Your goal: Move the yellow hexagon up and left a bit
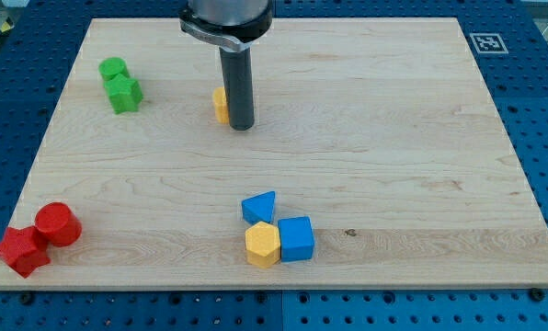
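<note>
Pale wood-grain counter (393, 138); yellow hexagon (263, 245); blue triangle (259, 207) and blue cube (296, 238); two green blocks (119, 85) far left; red cylinder (58, 224) and red block (19, 250); dark rod (238, 87); another yellow block (220, 105).

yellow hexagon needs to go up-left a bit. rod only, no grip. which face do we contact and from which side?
Push, don't grip: set my tip on the yellow hexagon's lower-right face, coming from the view's bottom. The blue cube touches its right side, so direct right-side access looks blocked. The blue triangle sits just above, so expect it may get nudged.
</note>
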Motion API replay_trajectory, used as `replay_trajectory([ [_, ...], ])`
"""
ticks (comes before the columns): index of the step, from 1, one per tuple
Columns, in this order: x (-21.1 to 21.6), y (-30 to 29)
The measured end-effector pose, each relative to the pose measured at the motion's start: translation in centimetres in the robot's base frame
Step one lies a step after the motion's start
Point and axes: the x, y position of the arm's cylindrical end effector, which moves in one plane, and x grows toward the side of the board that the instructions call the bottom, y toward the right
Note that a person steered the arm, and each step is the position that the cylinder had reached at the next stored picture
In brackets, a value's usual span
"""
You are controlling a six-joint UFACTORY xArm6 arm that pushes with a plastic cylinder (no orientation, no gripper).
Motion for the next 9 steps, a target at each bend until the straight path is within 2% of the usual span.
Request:
replay_trajectory([
  [2, 2.5, -3.6],
  [7, 3.1, -5.1],
  [8, 5.3, -5.1],
  [9, 5.3, -1.3],
])
